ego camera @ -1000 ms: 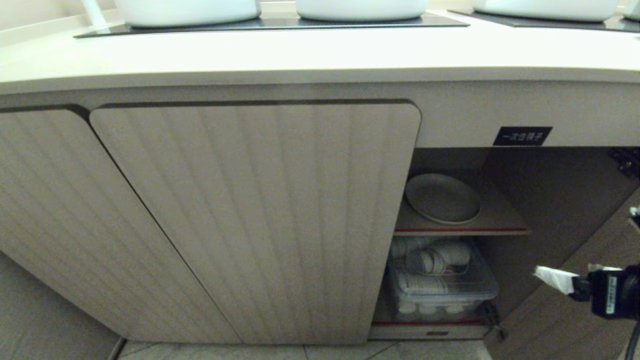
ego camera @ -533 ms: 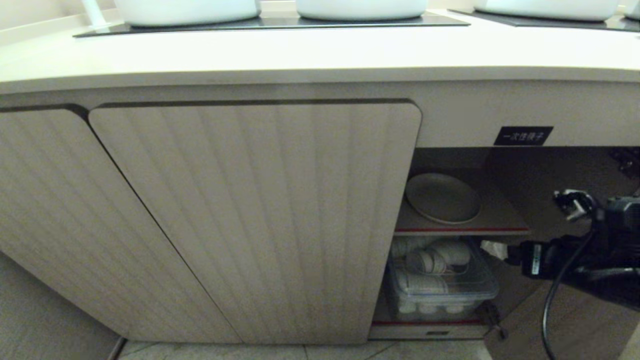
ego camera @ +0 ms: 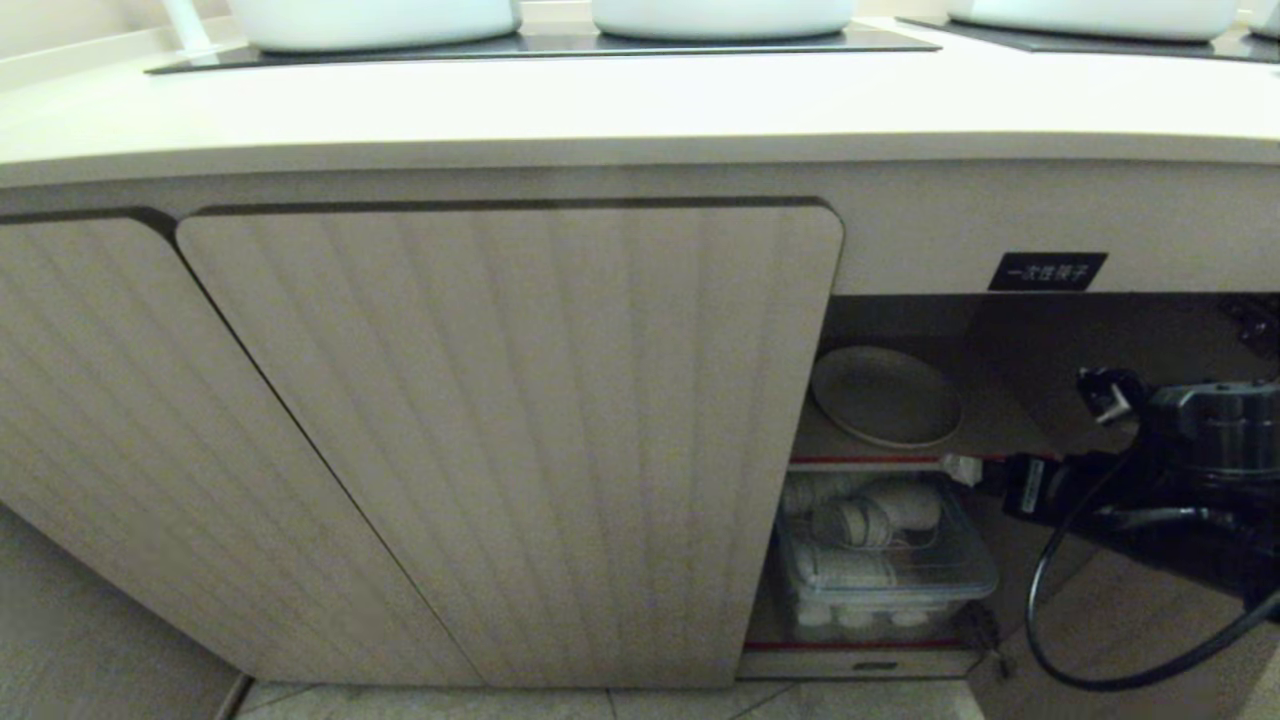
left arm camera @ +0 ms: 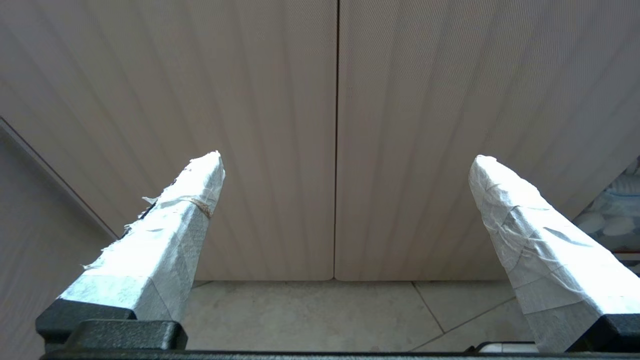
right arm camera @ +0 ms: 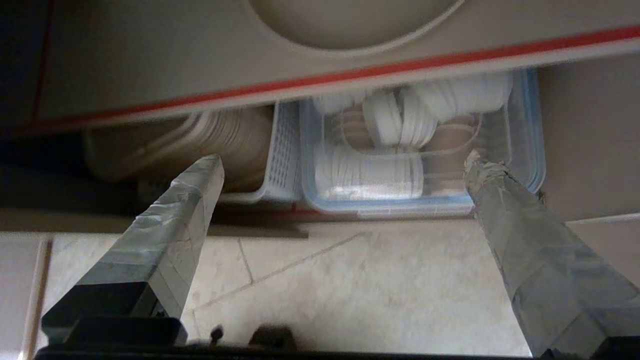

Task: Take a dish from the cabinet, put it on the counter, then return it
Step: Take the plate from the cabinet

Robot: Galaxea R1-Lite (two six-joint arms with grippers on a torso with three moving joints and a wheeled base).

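Note:
The dish (ego camera: 885,397), a plain cream plate, lies on the inner shelf (ego camera: 1000,440) of the open cabinet (ego camera: 1090,350); its rim also shows in the right wrist view as the dish (right arm camera: 350,30) behind the shelf's red edge. My right gripper (ego camera: 963,468) reaches in from the right, level with that front edge and just right of and below the dish, apart from it. Its taped fingers (right arm camera: 190,200) stand wide open with nothing between them. My left gripper (left arm camera: 347,157) is open too, facing closed ribbed doors. The counter (ego camera: 640,110) runs above.
A clear lidded box (ego camera: 885,570) of white stacked cups fills the bottom shelf, with a white basket (right arm camera: 282,150) beside it. The cabinet's open door (ego camera: 1130,640) hangs behind my right arm. White pots (ego camera: 375,20) sit on black cooktop panels. Tiled floor lies below.
My right gripper has come down a little and swung left, from the right edge by the open door to the shelf's front edge. The dish has not moved.

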